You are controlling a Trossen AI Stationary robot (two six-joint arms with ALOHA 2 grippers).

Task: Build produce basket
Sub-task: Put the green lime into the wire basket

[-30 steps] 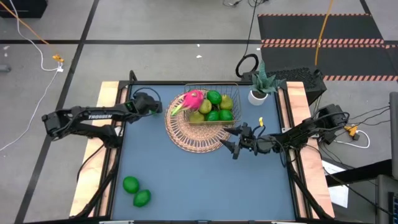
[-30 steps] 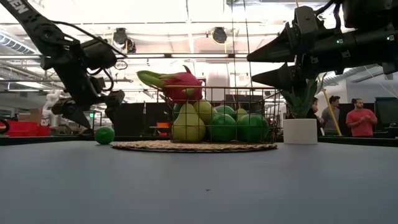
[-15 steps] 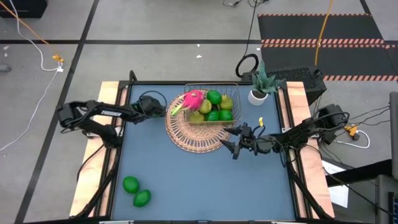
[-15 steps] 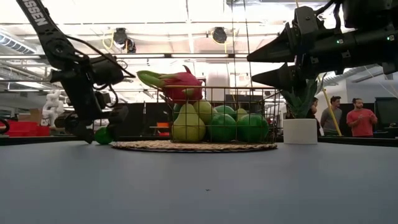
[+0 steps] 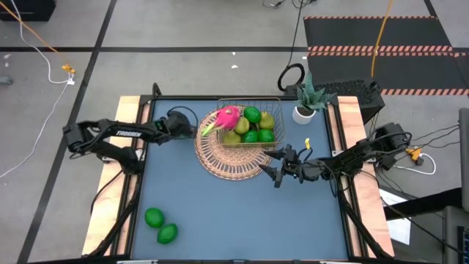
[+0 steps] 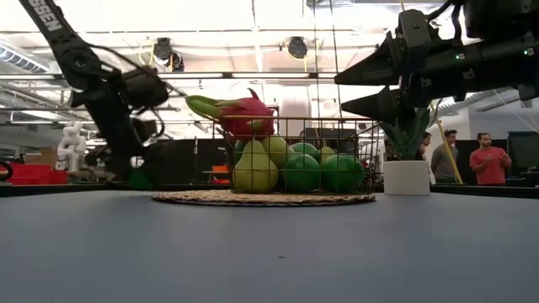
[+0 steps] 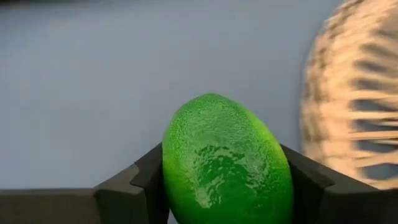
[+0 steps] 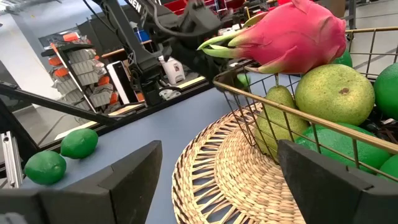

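- The left wrist view shows a lime (image 7: 227,162) sitting between the left gripper's (image 7: 227,186) two dark fingers (image 7: 134,186), which press on both its sides; the woven mat's edge (image 7: 348,112) lies just beyond.
- From above, that lime is hidden under the left gripper (image 5: 181,123), which sits at the far left of the table (image 5: 242,213), just left of the mat (image 5: 227,158).
- The basket (image 5: 249,106) stands on the far part of the mat, holding a dragon fruit (image 5: 226,117), limes and pears.
- The right gripper (image 5: 272,170) hovers over the mat's near right edge, jaws spread wide and empty; the right wrist view shows them framing the basket (image 8: 292,112).
- Two more limes (image 5: 161,226) lie touching at the near left.
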